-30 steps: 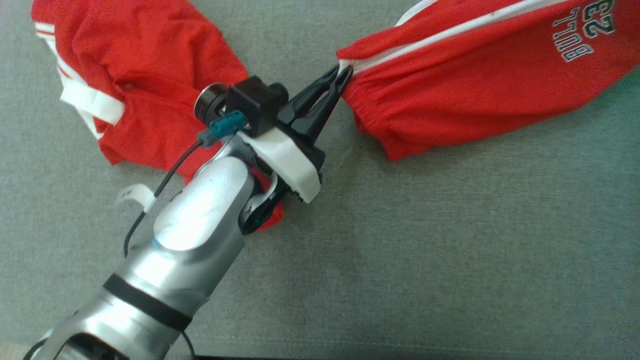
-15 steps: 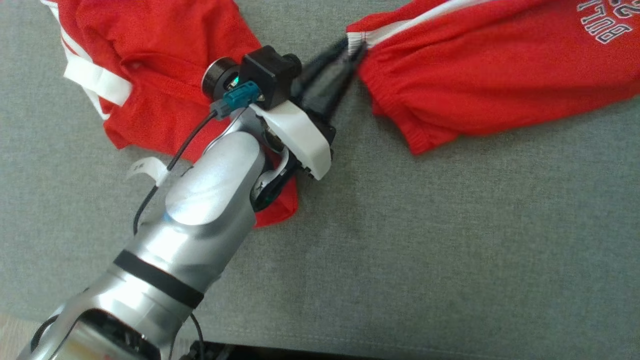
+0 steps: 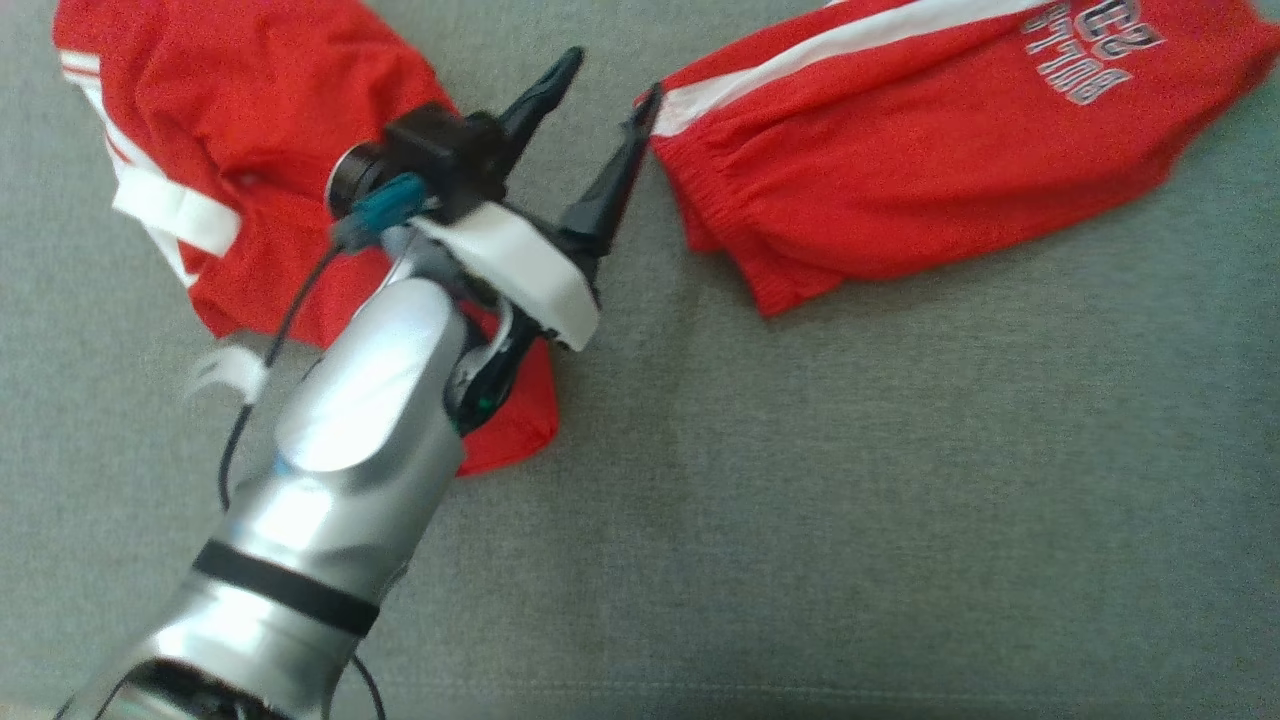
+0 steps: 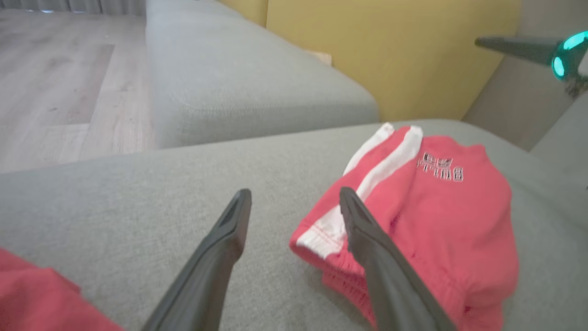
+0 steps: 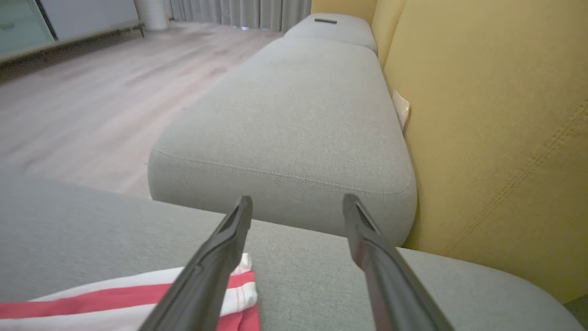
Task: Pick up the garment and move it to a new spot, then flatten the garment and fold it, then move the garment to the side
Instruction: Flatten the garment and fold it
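garment (image 3: pixel 900 150): red knit with a white side stripe (image 3: pixel 830 45) and printed lettering (image 3: pixel 1090 50), lying doubled over on the grey sofa cushion (image 3: pixel 900 500), to the right in the head view
left gripper (image 3: pixel 615 75): jaws spread wide and empty; its outer finger is right at the garment's white-striped corner, touching or just beside it, I cannot tell which
right gripper (image 5: pixel 296 200): jaws spread wide and empty, hovering above a red-and-white striped edge (image 5: pixel 138 294) of cloth, probably the garment's far end
second red piece (image 3: pixel 250 130): white-banded, partly under the left arm, apart from the garment
weight: light, by the look of it
stiffness: limp; it should sag and bunch when lifted from one point
surface: matte knit, unlikely to slip between the fingers, but likely to drag and wrinkle on the cushion's weave
fragility: none to speak of; only the lettering would suffer from a hard crease
where to hold: the gathered elastic band (image 3: pixel 720 235) and the stripe's seam end, where the cloth is thickest; one corner per gripper should keep it spread
risk: a pinch may catch only the top layer, so the fold opens
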You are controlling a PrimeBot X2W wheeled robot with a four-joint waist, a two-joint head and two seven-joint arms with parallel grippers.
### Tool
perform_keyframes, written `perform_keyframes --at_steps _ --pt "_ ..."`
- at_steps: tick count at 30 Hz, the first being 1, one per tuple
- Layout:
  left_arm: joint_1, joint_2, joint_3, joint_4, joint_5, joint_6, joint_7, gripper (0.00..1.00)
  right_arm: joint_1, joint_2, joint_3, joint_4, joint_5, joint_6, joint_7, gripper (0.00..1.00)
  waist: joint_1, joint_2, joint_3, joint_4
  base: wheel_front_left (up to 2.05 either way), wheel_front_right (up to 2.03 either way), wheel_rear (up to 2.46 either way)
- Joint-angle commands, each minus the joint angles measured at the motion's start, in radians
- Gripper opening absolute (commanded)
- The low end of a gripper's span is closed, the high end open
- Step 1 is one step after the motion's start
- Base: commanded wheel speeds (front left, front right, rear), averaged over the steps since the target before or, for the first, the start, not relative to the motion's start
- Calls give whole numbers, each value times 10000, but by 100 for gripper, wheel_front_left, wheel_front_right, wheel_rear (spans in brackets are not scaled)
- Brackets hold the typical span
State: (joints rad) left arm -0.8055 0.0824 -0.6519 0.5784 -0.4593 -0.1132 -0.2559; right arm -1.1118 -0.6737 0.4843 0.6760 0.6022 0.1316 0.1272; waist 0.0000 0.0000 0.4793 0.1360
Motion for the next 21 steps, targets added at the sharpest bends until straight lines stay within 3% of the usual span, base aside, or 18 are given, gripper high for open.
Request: perform_keyframes --at_steps 1,11,21 --pt "25 277 512 -395 -47 61 -58 100 579 74 -50 -254 241 -9 -202 100 0 0 -494 -325 0 0 0" --pt "1738 258 2404 -1699 -159 276 -58 100 2381 1339 -872 -1003 664 -9 -2549 100 0 0 -2075 -1087 0 0 0" --pt "3758 113 3761 -2938 819 588 -58 100 5290 2919 -2373 -1996 -491 -9 -3541 100 0 0 -3267 -1500 0 0 0"
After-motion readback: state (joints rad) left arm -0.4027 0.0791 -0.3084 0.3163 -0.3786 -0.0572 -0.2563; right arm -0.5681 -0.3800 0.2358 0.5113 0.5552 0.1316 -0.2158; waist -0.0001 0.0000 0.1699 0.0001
